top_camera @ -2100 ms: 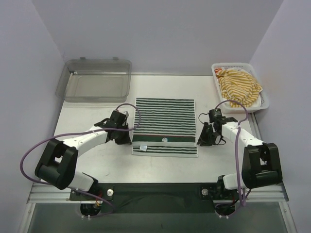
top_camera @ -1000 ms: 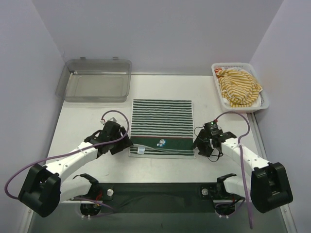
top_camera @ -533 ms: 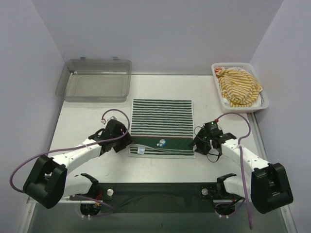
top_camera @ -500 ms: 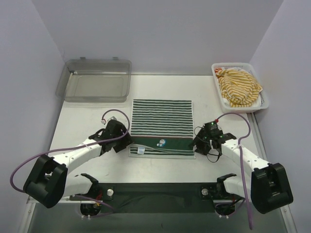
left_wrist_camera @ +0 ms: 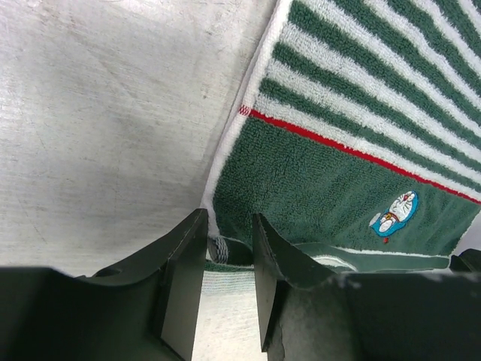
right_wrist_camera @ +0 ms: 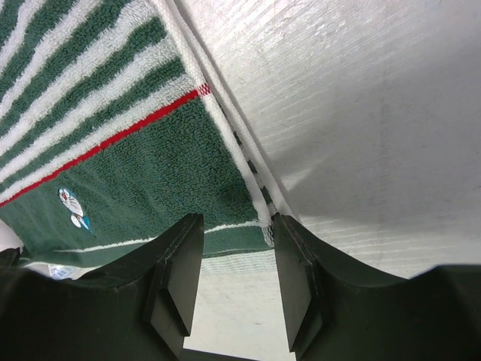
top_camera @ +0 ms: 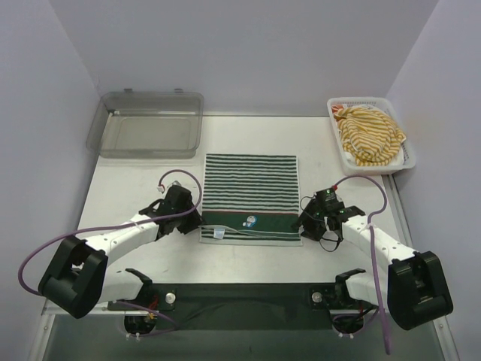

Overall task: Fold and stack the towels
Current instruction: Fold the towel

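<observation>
Well ahead of the left claw (top_camera: 198,219), a clear grey tray (top_camera: 96,137) sits at the table's (top_camera: 124,184) far corner. That claw is closing on the near-left corner of the green striped towel (top_camera: 252,184) — cloth is bunched between its fingers (left_wrist_camera: 184,278). The towel lies flat between both claws. The right claw (top_camera: 304,222) straddles the near-right corner; whether it pinches, I cannot tell. Beyond it and to its right, a yellow striped towel (top_camera: 368,135) is heaped in the white basket (top_camera: 409,164).
</observation>
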